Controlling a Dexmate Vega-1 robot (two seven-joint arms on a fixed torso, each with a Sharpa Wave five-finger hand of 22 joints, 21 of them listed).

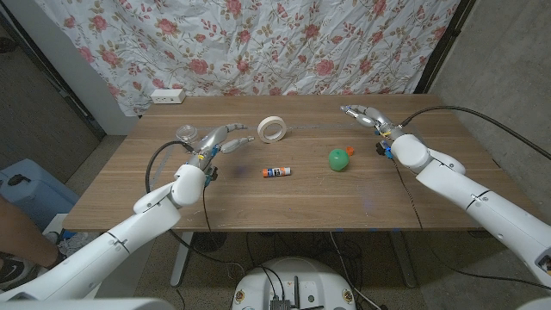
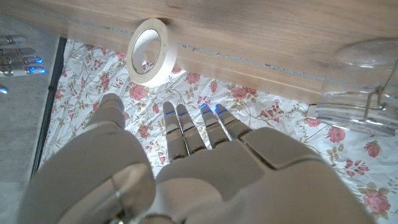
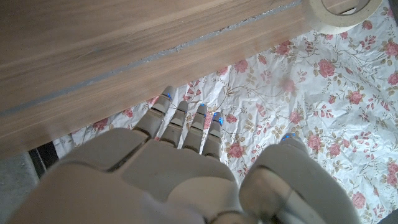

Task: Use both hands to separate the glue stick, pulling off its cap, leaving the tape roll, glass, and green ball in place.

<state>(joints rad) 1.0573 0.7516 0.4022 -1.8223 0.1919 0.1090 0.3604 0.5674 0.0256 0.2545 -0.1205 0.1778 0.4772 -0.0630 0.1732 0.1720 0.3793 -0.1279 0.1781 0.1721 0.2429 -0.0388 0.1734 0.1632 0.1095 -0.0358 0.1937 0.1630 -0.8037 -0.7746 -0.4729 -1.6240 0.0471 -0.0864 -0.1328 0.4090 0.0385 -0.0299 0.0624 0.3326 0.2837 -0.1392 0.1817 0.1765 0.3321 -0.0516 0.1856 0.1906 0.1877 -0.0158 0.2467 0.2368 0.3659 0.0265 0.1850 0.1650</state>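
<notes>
Both arms smooth white shells, black cables looped outside. Left hand [image 1: 217,142] and right hand [image 1: 366,114] pale grey, fingertips marked blue.

A small white glue stick [image 1: 276,171] with one red end is seen lying on its side on the bench [image 1: 344,202], cap off. It is placed between the two hands' fingers, nearer the left fingers [image 1: 231,141], untouched.
</notes>
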